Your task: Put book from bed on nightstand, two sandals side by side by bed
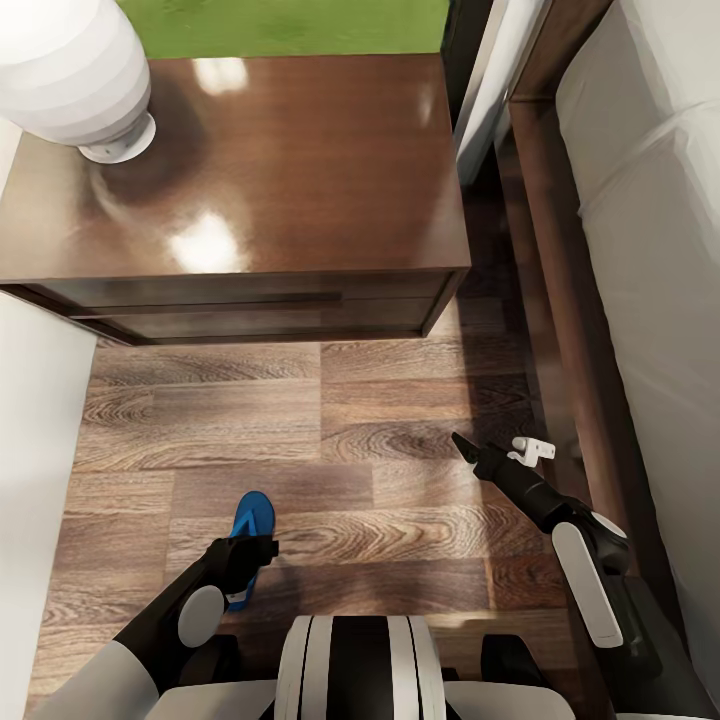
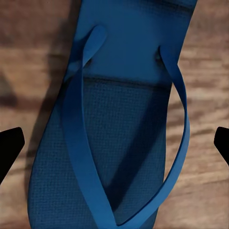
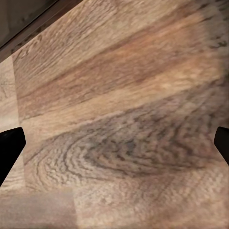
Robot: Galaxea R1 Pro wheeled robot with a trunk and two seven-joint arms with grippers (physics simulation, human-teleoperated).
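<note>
Directly below the left wrist camera lies a blue flip-flop [image 2: 119, 143], sole flat on the wood-plank floor [image 1: 330, 480], its Y-shaped strap facing up. The left end effector [image 2: 114, 148] hangs over it with both fingertips spread wide, one at each side of the sandal and clear of it, so nothing is gripped. In the head view the same sandal [image 1: 250, 525] peeks out ahead of the left end effector [image 1: 245, 555], on the open floor in front of the nightstand [image 1: 260, 190] and well apart from the bed [image 1: 650, 260].

The right end effector [image 1: 490, 455] hovers low over bare planks near the bed's dark wooden frame. Its fingers also stand wide apart, and it holds nothing; the right wrist view shows wood grain between the two dark tips [image 3: 10, 148].

As for progress: the nightstand top carries a white ribbed lamp [image 1: 75, 75] at its far left corner and no book, so that half of the task looks undone. One sandal is on the floor, though whether this is its final spot I cannot tell. A second sandal is not yet beside it, so the pairing next to the bed appears unfinished. Probably the left arm is either about to pick this flip-flop up or is done setting it down; the pictures do not settle which.
</note>
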